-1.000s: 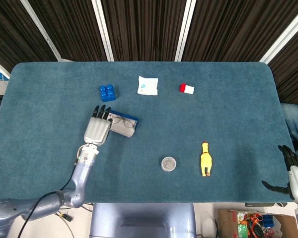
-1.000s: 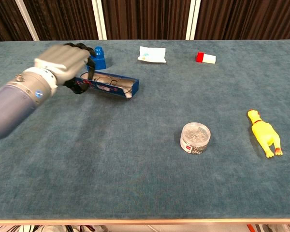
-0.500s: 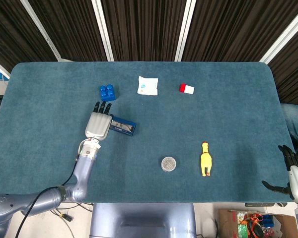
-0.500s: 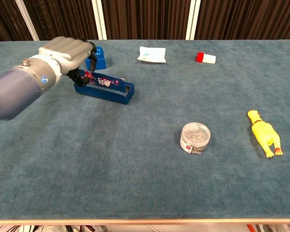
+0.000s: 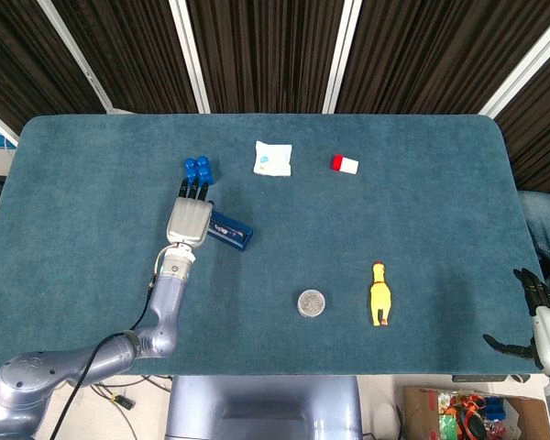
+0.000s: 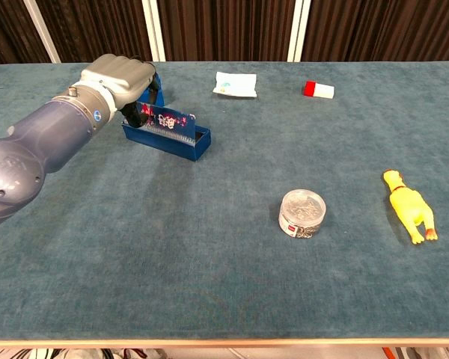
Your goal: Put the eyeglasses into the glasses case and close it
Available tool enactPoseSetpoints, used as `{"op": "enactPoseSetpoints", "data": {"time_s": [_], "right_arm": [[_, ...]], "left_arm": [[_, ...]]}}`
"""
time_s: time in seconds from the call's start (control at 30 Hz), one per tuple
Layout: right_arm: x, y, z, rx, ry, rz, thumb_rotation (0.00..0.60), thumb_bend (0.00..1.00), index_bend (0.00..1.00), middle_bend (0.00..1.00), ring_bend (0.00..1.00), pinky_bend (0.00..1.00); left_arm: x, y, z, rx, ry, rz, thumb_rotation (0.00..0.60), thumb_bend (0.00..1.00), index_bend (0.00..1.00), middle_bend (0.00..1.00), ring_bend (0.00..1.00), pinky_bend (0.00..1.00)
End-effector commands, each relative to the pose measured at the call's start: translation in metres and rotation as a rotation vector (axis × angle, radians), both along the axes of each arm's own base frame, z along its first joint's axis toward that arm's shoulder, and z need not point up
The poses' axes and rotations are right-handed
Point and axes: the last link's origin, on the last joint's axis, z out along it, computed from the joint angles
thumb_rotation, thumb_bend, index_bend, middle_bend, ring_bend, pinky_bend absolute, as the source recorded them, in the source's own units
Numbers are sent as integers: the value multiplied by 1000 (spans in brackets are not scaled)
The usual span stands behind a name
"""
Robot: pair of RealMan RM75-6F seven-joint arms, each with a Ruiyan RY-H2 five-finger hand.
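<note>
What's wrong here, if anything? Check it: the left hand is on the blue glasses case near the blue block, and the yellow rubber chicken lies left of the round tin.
One slip: the yellow rubber chicken lies right of the round tin, as the head view shows. The left hand is indeed on the blue glasses case near the blue block.

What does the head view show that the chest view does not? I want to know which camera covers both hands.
Only the head view shows the right hand, off the table's right edge, its fingers apart and holding nothing. Only the chest view shows the glasses case from the side, its patterned lid tilted up and not yet shut. Both share the left hand at the case, the blue brick, white packet, round tin and yellow chicken toy.
</note>
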Motion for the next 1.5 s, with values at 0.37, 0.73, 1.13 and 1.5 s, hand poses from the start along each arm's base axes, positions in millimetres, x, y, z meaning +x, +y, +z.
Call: {"op": "enactPoseSetpoints", "data": {"time_s": [0.37,0.73,1.13,1.5], "right_arm": [[0,0,0,2,-1,-3,600,102,0,0,57,186],[0,0,0,2,-2,-2,600,102,0,0,57,186],[0,0,1,-1,-2,-3,600,101,0,0,57,186],[1,0,1,-7,11,8,600,102,0,0,56,186]], "left_arm": [[6,11,-15,-3,-3,7,600,415,305,104,14,72],[11,15,-23,-20,-11,33,600,363,0,64,0,57],[2,-3,21,46,-82,-13,600,324,0,52,0,46],[-43,-72,98,-24,-215,84,600,278,0,50,0,45]]}}
